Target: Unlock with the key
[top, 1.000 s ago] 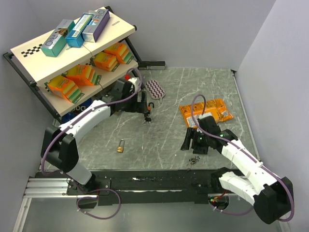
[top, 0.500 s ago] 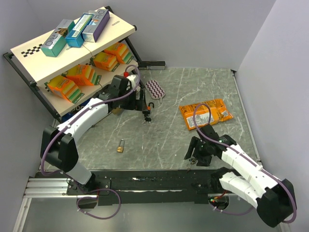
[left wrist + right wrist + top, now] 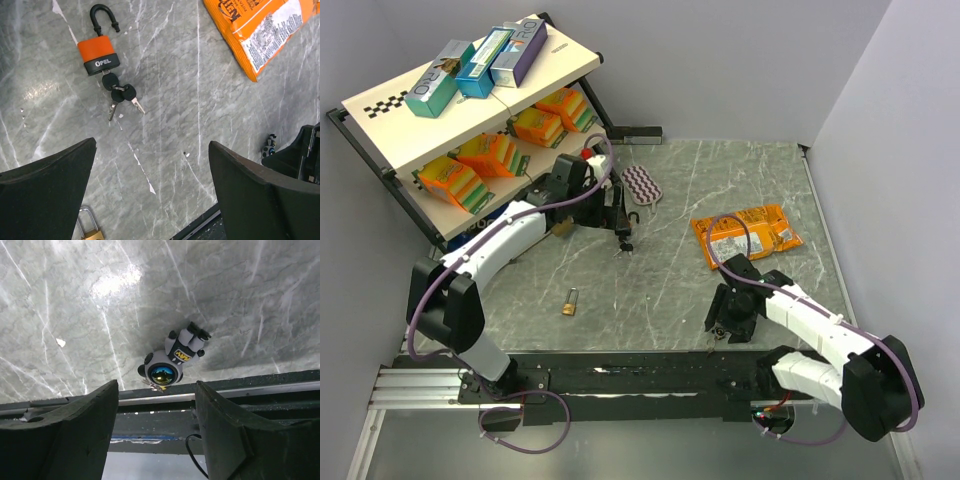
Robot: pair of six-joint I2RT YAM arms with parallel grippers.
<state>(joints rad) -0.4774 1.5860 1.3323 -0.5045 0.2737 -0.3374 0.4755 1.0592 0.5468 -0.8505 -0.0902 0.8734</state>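
Right gripper (image 3: pixel 156 390): jaws apart, empty, poised over key fob (image 3: pixel 175 357) at near table edge, just beside rail (image 3: pixel 240 385). Key itself mostly hidden under fob.
Left gripper (image 3: pixel 152 145): wide open, empty, above orange padlock (image 3: pixel 98 54); key bunch (image 3: pixel 120 96) at its base.
Risk: closing fingers strike rail, or nip fob only and key swings loose.
Left wrist and top views show bunch. Top view shows brass padlock (image 3: pixel 569 302), well apart from right gripper.

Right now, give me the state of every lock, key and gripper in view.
Orange padlock: lying flat, shackle apparently sprung open.
Key: inserted in the orange padlock, spares hanging off it.
Brass padlock: lying flat, shackle apparently closed.
Keychain figure: lying loose, untouched.
Left gripper: open, empty.
Right gripper: open, empty, over the keychain figure.
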